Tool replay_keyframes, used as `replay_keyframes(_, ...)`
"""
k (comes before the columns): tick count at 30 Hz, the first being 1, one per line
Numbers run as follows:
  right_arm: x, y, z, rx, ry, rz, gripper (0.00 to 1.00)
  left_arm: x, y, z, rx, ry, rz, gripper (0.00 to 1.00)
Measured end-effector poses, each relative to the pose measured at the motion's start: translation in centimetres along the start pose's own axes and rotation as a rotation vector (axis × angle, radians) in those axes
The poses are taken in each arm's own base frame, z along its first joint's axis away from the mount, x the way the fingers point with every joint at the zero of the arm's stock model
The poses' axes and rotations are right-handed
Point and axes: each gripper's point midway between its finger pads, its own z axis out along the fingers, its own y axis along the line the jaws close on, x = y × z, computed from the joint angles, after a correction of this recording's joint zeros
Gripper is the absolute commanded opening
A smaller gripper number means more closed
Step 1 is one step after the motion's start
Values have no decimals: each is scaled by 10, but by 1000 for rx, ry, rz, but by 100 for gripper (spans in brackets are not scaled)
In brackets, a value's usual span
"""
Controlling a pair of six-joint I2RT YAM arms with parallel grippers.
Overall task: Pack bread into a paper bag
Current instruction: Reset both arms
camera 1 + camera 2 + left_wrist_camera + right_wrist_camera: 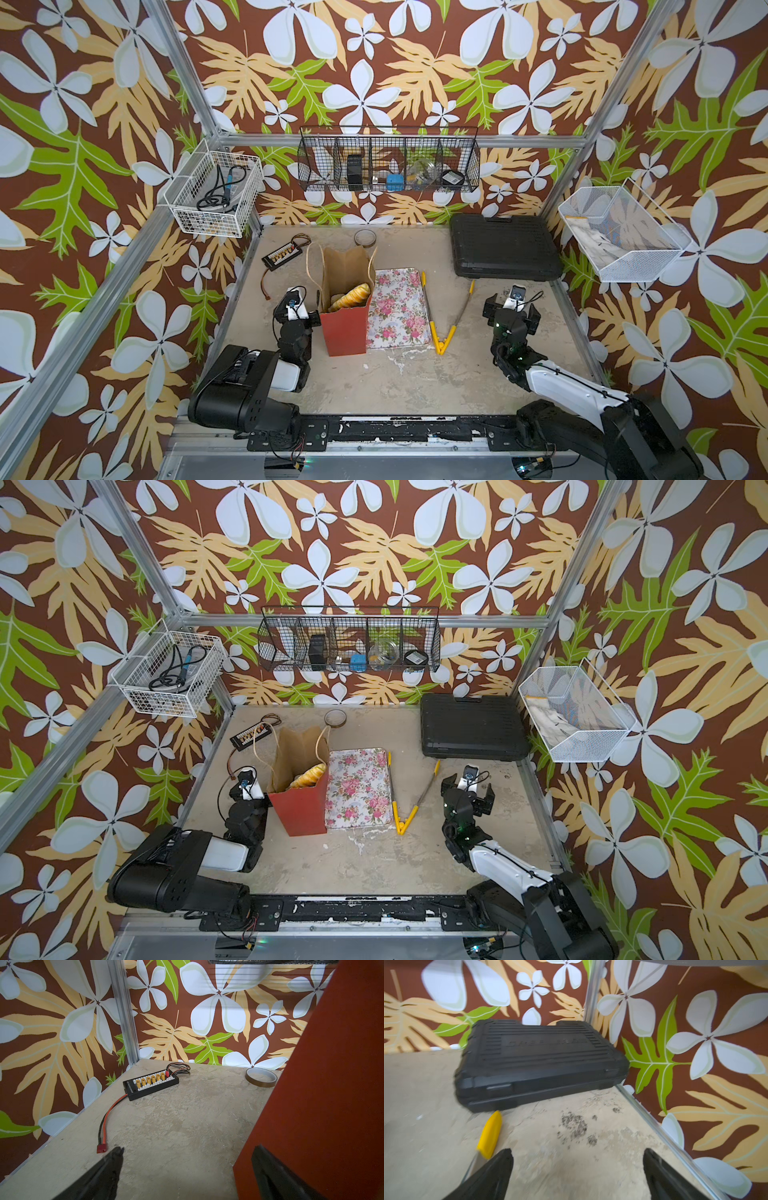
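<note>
Front table (395,386) open; left pincer (189,1148) spread just beside paper bag (347,328) holding bread (353,295), right pincer (577,1151) spread near tongs (442,328), case (505,245) at rear

The pale, mottled bench (395,382) carries six things. A tall brown kraft paper bag (347,332) with a red front face stands upright left of centre. Just beside it on the right lies a flat rose-printed tray (397,311), then splayed yellow-handled metal tongs (434,332) (hinge toward the front). A black ribbed plastic case (505,249) fills the back right corner. A brown tape ring (365,238) and a black connector board (282,254) with trailing wires lie behind the bag.
</note>
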Motion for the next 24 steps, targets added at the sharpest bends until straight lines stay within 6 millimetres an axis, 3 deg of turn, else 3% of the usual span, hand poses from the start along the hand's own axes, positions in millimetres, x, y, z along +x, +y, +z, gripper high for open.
replay_keyframes(4, 8, 18, 17, -79, 2, -63, 100, 0, 0, 0, -1, 0, 0, 100)
replay_keyframes(7, 30, 33, 23, -152, 2, -149, 100, 0, 0, 0, -1, 0, 0, 100)
replay_keyframes(9, 44, 30, 26, -177, 17, -179, 100, 0, 0, 0, -1, 0, -1, 100)
replay_keyframes(13, 36, 4, 31, -209, -53, -53, 100, 0, 0, 0, -1, 0, -1, 100)
replay_keyframes(15, 48, 14, 36, -285, -9, -61, 100, 0, 0, 0, -2, 0, -1, 100)
replay_keyframes(18, 19, 31, 34, -383, -103, -25, 100, 0, 1, 0, -2, 1, -1, 100)
replay_keyframes(24, 21, 40, 31, -445, -89, -23, 100, 0, 1, 1, -3, 2, 0, 100)
